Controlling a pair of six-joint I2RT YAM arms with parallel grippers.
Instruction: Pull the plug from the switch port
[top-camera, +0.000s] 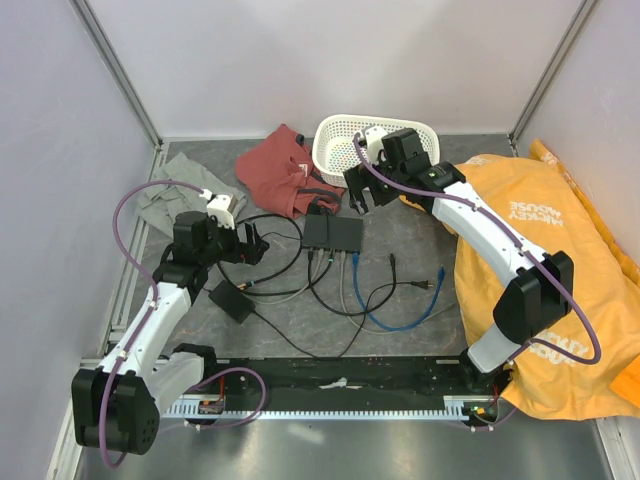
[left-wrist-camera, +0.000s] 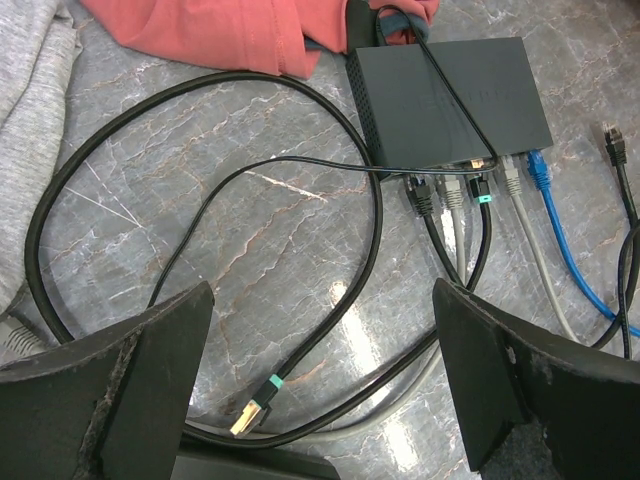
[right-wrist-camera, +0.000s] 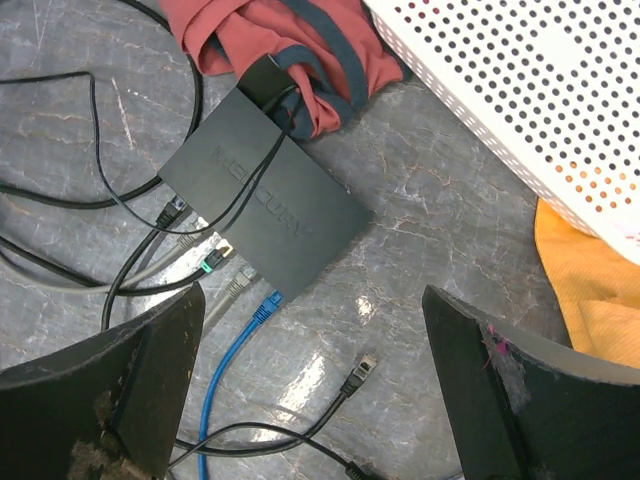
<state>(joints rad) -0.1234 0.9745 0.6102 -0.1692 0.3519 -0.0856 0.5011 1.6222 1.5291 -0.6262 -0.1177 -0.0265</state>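
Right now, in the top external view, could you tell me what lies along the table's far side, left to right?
Crumpled grey cloth → crumpled red cloth → white perforated plastic basket → orange printed fabric.

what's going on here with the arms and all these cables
A black switch has several cables plugged in along its near edge. The left gripper and the right gripper both hover open near it, one on each side, holding nothing. Nothing is being pulled out yet.
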